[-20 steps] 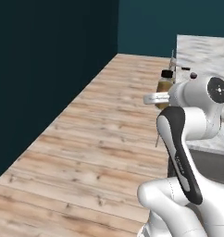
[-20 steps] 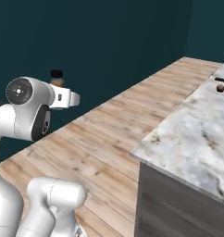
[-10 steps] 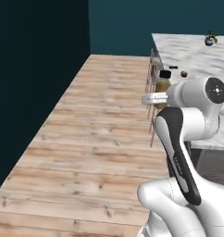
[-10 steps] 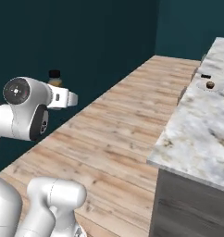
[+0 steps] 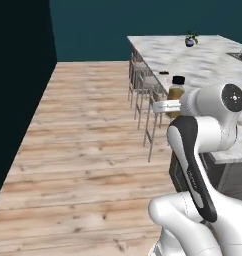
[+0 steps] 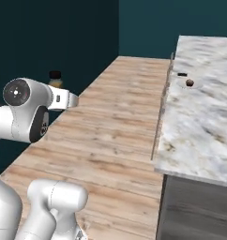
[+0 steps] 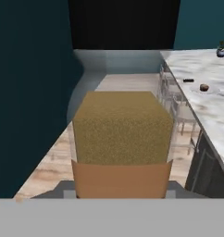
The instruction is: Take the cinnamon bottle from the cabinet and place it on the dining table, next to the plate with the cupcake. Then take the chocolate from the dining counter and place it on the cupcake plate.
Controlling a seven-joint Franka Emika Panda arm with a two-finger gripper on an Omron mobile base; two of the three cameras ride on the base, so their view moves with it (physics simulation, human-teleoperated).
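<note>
Surface: the dining table (image 5: 208, 60), a long marble-look slab, runs from the right middle to the upper right of the left base view and fills the right half of the right base view; grey stools (image 5: 143, 85) stand along its left edge.
Floor: pale wood planks (image 5: 83, 140) across the middle of both base views, dark teal walls behind.
Step in hand: carrying the cinnamon bottle to the surface (my reading: the bottle is off the cabinet and the base is bringing it along the slab).
Cinnamon bottle: cinnamon bottle (image 5: 176, 94), upright, black cap up, sits just left of the arm's wrist at right centre of the left base view; in the hand view its orange-brown body takes up the centre and lower middle.
Fingers: closed on the bottle's sides, holding it; the fingers themselves show either side of the bottle's base in the hand view.
Gripper: gripper (image 6: 74, 99) at left centre of the right base view, bottle cap showing just behind the arm.
Cupcake: cupcake (image 6: 190, 83), a small brown round at upper right on the slab; its plate is too faint to make out.
Chocolate: chocolate (image 6: 182, 74), a small black bar just beyond the cupcake, apart from it.
Next move: likely to close on the slab, reach over the edge and set the bottle down upright beside the cupcake (without knocking either small item).
Writing: none legible; the label band shows plain.
</note>
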